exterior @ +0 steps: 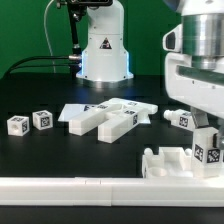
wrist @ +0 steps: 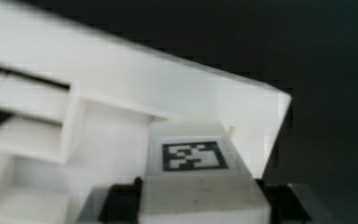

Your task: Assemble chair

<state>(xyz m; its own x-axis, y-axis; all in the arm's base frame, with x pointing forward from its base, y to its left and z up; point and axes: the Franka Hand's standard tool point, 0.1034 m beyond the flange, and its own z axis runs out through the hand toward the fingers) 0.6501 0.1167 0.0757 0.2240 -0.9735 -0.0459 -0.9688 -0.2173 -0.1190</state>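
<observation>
White block (wrist: 158, 100) clamped in tool (wrist: 197, 198), grip straddling tag (wrist: 194, 155) for centred hold; sits by rail (exterior: 70, 186), bench's near edge. Likely readying release.

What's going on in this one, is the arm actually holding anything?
The arm's gripper is closed on a white tagged piece at the exterior view's right, just above a blocky white part. I cannot tell whether the two touch. The other chair parts lie loose on the black table: a cluster of flat pieces in the middle and two small tagged blocks at the left.
</observation>
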